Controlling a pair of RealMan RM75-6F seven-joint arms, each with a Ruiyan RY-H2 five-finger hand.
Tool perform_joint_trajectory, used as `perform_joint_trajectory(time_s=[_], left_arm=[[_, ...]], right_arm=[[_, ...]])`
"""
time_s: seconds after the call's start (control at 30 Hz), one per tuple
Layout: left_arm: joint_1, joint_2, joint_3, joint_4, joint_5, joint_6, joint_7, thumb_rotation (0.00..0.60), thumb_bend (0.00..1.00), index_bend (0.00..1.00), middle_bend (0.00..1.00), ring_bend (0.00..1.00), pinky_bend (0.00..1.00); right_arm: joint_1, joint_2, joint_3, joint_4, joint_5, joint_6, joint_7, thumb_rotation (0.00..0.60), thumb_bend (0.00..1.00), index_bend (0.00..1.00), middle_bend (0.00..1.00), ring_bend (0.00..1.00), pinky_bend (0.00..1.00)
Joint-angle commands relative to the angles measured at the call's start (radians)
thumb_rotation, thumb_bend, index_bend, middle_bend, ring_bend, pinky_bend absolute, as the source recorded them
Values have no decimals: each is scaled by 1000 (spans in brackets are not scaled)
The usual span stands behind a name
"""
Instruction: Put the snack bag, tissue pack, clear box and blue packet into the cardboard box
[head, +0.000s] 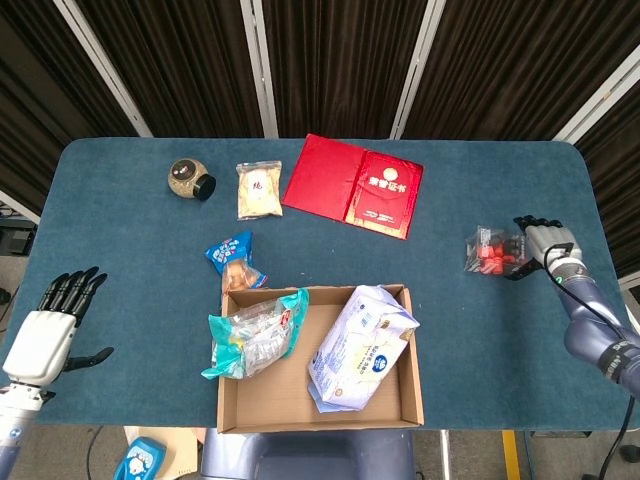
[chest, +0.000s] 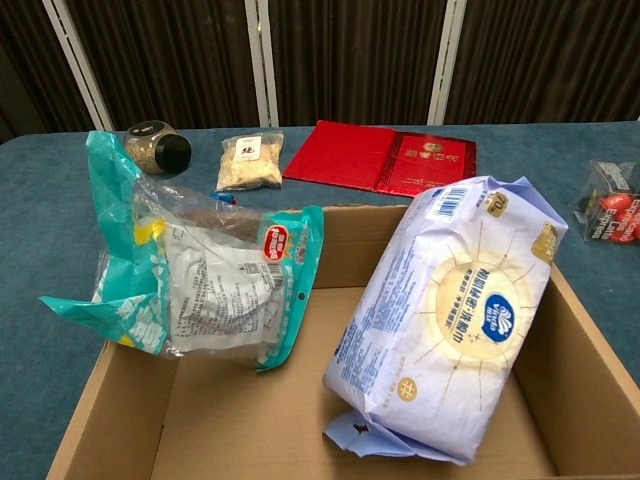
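The cardboard box (head: 412, 345) sits at the table's near edge. The snack bag (head: 255, 335) leans over its left wall, and the white tissue pack (head: 362, 345) lies tilted inside on the right; both also fill the chest view, snack bag (chest: 200, 285) and tissue pack (chest: 450, 310). The blue packet (head: 232, 256) lies on the table just beyond the box's far left corner. The clear box (head: 490, 251) with red contents stands at the right, also seen as the clear box (chest: 608, 200). My right hand (head: 545, 243) is close against its right side, fingers apart. My left hand (head: 45, 335) hovers open at the near left.
A round jar (head: 190, 180), a beige food pouch (head: 259, 190) and an open red booklet (head: 355, 190) lie along the far side of the blue table (head: 120, 260). A blue item (head: 140, 460) lies on the floor below the near edge.
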Motion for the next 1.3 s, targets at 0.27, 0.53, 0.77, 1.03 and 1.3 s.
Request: perform_joint_trajectory(time_s=[0.27, 0.53, 0.77, 1.03, 1.3], left_arm=[[-4, -6, -1, 1, -9, -15, -2, 600, 0, 0, 0, 0, 0], [-5, -6, -4, 3, -14, -18, -7, 600, 0, 0, 0, 0, 0], [-6, -5, -4, 5, -12, -20, -12, 600, 0, 0, 0, 0, 0], [-6, -4, -3, 9, -12, -23, -19, 600, 0, 0, 0, 0, 0], [-2, 0, -2, 11, -8, -17, -33, 600, 0, 0, 0, 0, 0]], right_arm=[[17, -140, -1, 186, -59, -26, 68, 600, 22, 142, 34, 7, 36], [-9, -245, 12, 326, -130, 11, 126, 600, 88, 598, 499, 460, 551], [-25, -239, 43, 292, -264, 130, 206, 600, 101, 674, 582, 555, 639], [-57, -30, 90, -31, -438, 327, 308, 600, 101, 674, 582, 556, 639], [-117, 247, 141, -487, -576, 493, 389, 600, 101, 670, 578, 551, 639]])
